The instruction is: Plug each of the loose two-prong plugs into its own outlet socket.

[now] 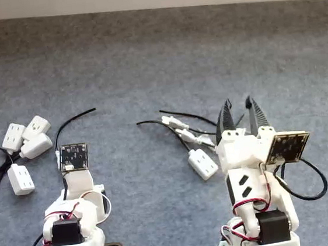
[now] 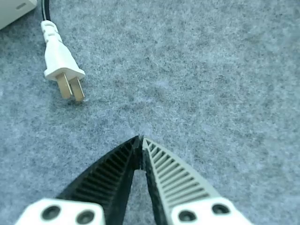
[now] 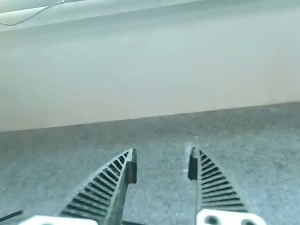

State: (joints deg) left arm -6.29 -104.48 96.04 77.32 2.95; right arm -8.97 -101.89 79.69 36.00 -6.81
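From the high view I count five sockets on the felt (image 1: pixel 144 48). Four are bunched by the left arm: the far socket (image 1: pixel 36 126), the edge socket (image 1: pixel 13 137), the near socket (image 1: pixel 21 178) and a rounder one. The fifth, the mid socket (image 1: pixel 203 163), lies between the arms. Each is a white block, with dark slots showing on all but the rounder one, which (image 1: pixel 36 146) lies among the other three, close against the far socket.

Two slim white plugs lie just beyond the mid socket, side by side: the far plug (image 1: pixel 174 122) and the near plug (image 1: pixel 187 135), both on black leads (image 1: pixel 152 123).

My left wrist camera shows one more, the close plug (image 2: pixel 63 65). It has a white body, two flat brass prongs and a ribbed neck on a black lead. It lies flat on the felt with its prongs bare, near a white corner (image 2: pixel 14 9).

The left gripper (image 2: pixel 141 139) has its jaws pressed together on nothing, apart from that plug. The right gripper (image 1: pixel 239 110) (image 3: pixel 161 166) sits beside the two slim plugs, its jaws partly open and empty, pointing toward the pale wall (image 3: pixel 140 70)
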